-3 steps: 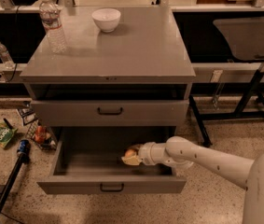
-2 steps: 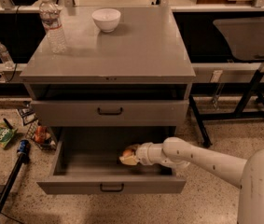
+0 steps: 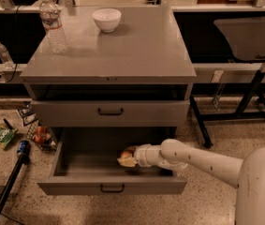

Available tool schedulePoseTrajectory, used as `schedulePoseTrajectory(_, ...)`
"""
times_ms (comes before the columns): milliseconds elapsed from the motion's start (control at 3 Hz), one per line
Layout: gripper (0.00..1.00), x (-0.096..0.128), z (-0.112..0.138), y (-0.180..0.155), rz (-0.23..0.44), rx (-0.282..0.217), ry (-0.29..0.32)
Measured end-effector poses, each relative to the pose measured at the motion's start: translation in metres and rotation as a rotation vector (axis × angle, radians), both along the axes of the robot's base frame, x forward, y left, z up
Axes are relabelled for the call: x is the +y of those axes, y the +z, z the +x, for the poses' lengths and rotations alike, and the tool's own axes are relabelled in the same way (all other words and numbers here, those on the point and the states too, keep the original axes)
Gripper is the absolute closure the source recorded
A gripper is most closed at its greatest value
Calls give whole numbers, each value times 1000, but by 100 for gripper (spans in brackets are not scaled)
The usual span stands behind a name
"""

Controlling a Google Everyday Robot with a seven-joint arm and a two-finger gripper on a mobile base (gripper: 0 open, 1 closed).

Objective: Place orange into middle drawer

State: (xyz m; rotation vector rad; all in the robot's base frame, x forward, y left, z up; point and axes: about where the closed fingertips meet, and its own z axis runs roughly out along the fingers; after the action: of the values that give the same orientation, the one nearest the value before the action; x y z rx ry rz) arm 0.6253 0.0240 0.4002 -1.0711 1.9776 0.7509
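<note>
Now my gripper (image 3: pixel 128 159) sits inside the middle drawer (image 3: pixel 66 186), letting go of the orange (image 3: pixel 125 152); if I release too high, it may bounce and roll.

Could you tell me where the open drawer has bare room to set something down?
The middle drawer is bare on its left, between its left wall and the gripper. The right is crowded: the orange at the gripper, then the arm.

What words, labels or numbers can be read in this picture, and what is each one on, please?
None can be read.
Water bottle label: too blurred.
Green packet on the floor: print too blurred.
The gripper, by the orange, is inside the open middle drawer; no text there.
</note>
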Motion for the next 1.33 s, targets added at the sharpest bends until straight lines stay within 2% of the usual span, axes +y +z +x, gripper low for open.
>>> schedulePoseTrajectory(333, 1, 4, 0, 11, 1, -18, -2)
schedulePoseTrajectory(667, 0, 5, 1, 18, -3, -27, -4)
schedulePoseTrajectory(1000, 26, -4, 1, 47, 70, -39, -17)
schedulePoseTrajectory(1333, 50, -38, -7, 89, 108, -75, -47)
